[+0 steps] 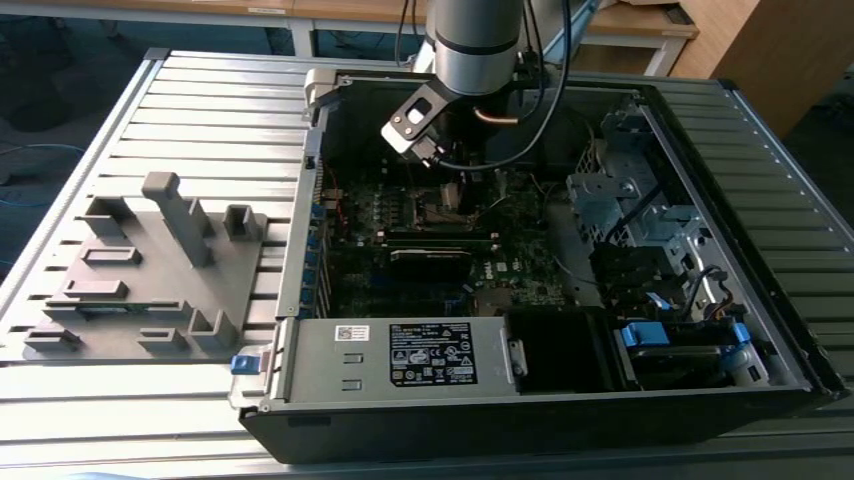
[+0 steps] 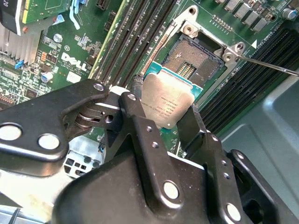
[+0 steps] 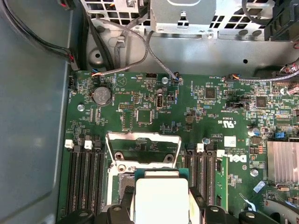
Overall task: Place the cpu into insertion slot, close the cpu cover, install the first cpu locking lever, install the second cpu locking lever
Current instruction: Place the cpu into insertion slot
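The gripper (image 2: 161, 108) clamps cpu (image 2: 172, 95), apparently above insertion slot (image 2: 189, 60), inside case (image 1: 534, 435) on slatted table (image 1: 214, 90).
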Robot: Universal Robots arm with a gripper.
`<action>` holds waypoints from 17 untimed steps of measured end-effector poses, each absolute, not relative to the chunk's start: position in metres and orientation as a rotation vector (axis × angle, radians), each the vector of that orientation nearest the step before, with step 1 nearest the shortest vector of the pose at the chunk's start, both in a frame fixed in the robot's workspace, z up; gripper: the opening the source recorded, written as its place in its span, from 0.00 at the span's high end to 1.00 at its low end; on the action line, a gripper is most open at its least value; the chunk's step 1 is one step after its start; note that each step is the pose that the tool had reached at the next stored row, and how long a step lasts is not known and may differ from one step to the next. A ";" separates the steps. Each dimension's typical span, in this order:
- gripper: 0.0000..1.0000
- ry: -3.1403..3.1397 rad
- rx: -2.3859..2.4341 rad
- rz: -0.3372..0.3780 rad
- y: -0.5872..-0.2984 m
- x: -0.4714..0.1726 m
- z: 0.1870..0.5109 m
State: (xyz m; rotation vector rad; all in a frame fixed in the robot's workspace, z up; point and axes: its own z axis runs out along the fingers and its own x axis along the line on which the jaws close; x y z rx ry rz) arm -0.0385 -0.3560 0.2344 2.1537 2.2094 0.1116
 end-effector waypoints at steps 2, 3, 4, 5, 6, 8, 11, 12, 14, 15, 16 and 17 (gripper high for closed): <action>0.46 2.209 2.154 0.112 -0.356 -0.038 0.234; 0.46 2.209 2.154 0.112 -0.356 -0.038 0.234; 0.46 2.210 2.154 0.113 -0.356 -0.039 0.234; 0.46 2.209 2.156 0.114 -0.356 -0.038 0.234; 0.46 2.204 2.161 0.114 -0.356 -0.039 0.234; 0.46 2.192 2.173 0.114 -0.356 -0.039 0.234; 0.46 2.190 2.175 0.114 -0.356 -0.039 0.234; 0.46 2.190 2.175 0.114 -0.356 -0.039 0.234; 0.46 2.190 2.175 0.114 -0.356 -0.039 0.234; 0.46 2.190 2.175 0.114 -0.356 -0.039 0.234; 0.46 2.190 2.176 0.113 -0.356 -0.039 0.234; 0.46 2.192 2.177 0.111 -0.356 -0.039 0.234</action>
